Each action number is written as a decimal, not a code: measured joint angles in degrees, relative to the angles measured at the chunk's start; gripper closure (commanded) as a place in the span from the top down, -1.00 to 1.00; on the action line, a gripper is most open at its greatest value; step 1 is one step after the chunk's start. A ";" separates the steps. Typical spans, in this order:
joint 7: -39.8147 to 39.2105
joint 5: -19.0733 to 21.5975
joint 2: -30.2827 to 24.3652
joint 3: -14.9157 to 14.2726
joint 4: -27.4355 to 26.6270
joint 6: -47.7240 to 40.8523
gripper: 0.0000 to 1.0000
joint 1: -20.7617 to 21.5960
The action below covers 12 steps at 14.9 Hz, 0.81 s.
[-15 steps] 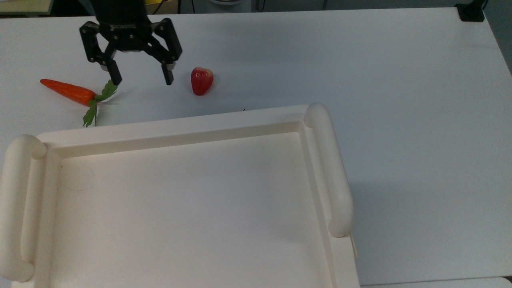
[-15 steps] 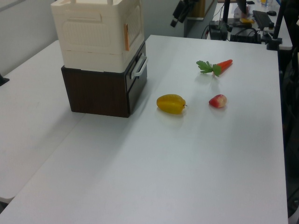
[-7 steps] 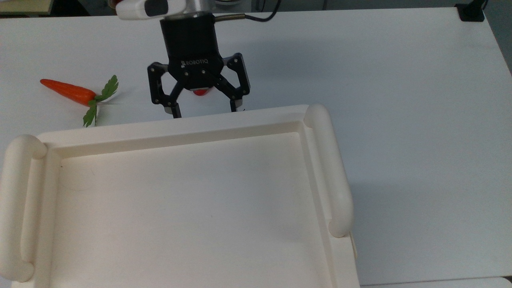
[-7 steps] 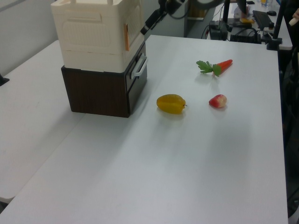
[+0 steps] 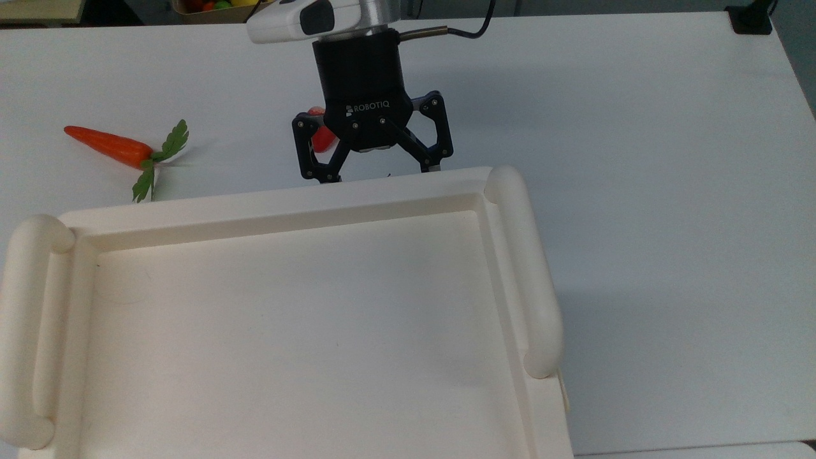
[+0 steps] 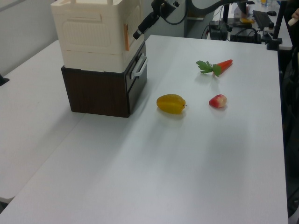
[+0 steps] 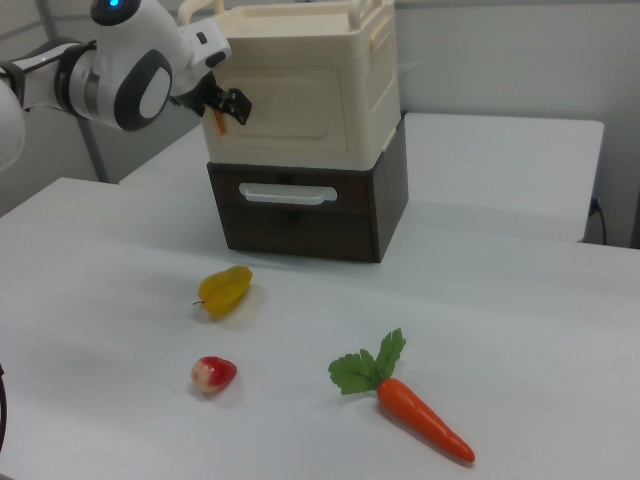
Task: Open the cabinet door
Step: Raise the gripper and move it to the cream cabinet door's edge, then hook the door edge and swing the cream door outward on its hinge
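The cabinet [image 5: 287,319] is a big cream box with a tray-like top and two rounded rails; it stands on a dark brown drawer unit [image 7: 300,215]. The cabinet door [image 7: 290,85] is the cream front panel, lying flush and closed, with an orange fitting [image 7: 215,122] at the right view's left edge of the door. My gripper [image 5: 377,173] hangs open right in front of the cabinet's upper front edge, its fingertips dipping below the rim in the top view. In the left view the gripper [image 6: 140,32] is close to the door [image 6: 134,23], near the orange fitting.
An orange carrot [image 5: 108,145] lies at the top view's left. A red fruit [image 5: 323,137] sits behind the gripper. A yellow fruit [image 7: 225,289] lies in front of the drawer unit, whose white handle [image 7: 290,195] faces the open table.
The gripper has moved toward the top view's right and closer to the cabinet's front edge, staying open. In the left view it has come nearer to the door.
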 measured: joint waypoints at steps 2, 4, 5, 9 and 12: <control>1.23 -1.75 0.59 0.00 0.76 0.70 0.59 0.57; 4.45 -4.93 2.00 0.01 1.66 2.11 0.48 1.42; 6.00 -6.34 2.79 0.01 2.16 2.71 0.30 1.86; 8.73 -8.12 4.71 0.02 3.80 3.18 -0.47 2.96; 9.11 -8.14 4.72 0.06 4.03 3.18 -0.78 3.47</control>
